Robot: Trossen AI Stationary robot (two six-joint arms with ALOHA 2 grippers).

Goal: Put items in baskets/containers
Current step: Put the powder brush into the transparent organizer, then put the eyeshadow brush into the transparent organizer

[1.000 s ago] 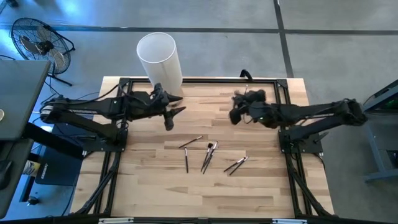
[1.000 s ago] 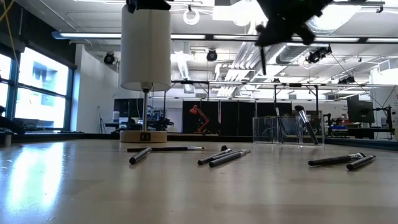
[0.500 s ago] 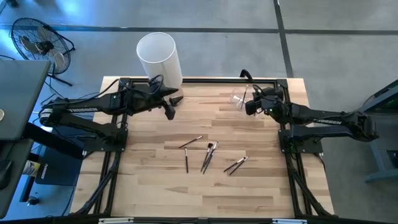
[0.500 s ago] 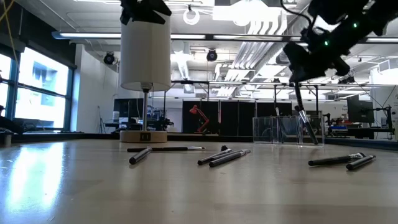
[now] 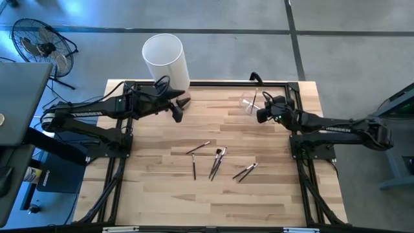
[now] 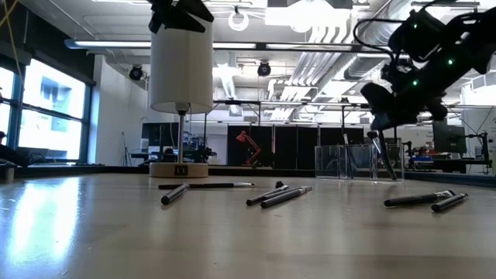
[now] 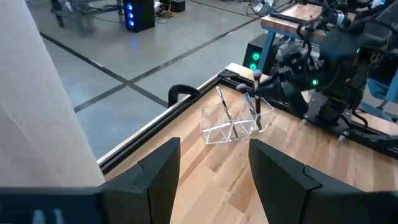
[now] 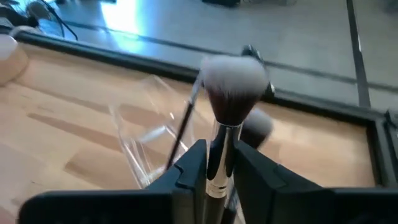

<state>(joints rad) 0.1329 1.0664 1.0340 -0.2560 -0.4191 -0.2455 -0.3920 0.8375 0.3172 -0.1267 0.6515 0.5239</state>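
Observation:
My right gripper (image 5: 262,111) (image 8: 219,174) hovers at the far right of the table, shut on a makeup brush (image 8: 231,93) just over the clear plastic holder (image 5: 249,102) (image 6: 349,162). That holder has other brushes (image 7: 221,104) leaning in it. My left gripper (image 5: 177,109) (image 7: 211,180) is open and holds nothing, right beside the tall white cylinder (image 5: 165,58) (image 6: 180,62), which stands on its tan wooden base (image 6: 179,168). Several dark-handled brushes (image 5: 217,162) lie flat mid-table. My right gripper pinches the brush between its two fingers (image 8: 194,167) at the silvery ferrule (image 8: 218,146), just behind the fluffy bristle head. The head sticks up past the fingertips, away from the holder. The brush is lifted clear of the table; whether it touches the holder I cannot tell.
The loose brushes lie in three small groups (image 5: 198,147), (image 5: 194,167), (image 5: 246,171) in the table's middle (image 6: 279,194). A black frame rail (image 5: 213,83) runs along the far edge behind the holder. Bare wood (image 5: 207,200) lies on the near side.
My right gripper has carried its brush from the far middle toward the table's right edge and downward, ending over the clear holder. My left gripper has moved toward the far edge, up against the white cylinder, within the first half second and has kept still since.

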